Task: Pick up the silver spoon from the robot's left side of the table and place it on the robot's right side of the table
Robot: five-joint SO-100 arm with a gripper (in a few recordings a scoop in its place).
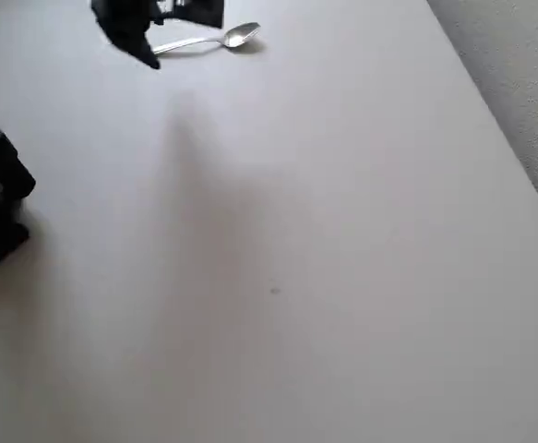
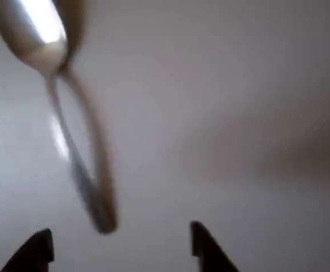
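A small shiny silver spoon [image 1: 215, 41] lies flat on the off-white table [image 1: 342, 231], at the far edge of the overhead view, left of centre. Its oval bowl points right, its slim handle left. The black gripper [image 1: 149, 51] hangs just beside the handle end. In the blurred wrist view, the spoon [image 2: 68, 130] lies between and beyond two dark fingertips [image 2: 207, 249] spread apart, gripping nothing. A tiny dark speck [image 1: 274, 291] marks mid-table. Grey textured floor [image 1: 518, 83] shows at right.

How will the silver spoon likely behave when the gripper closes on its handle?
The silver spoon looks like polished metal, so probably rigid but slippery. Its slim handle lies flat on the table, likely hard to get under. The open gripper hovers near the handle end, not yet gripping.
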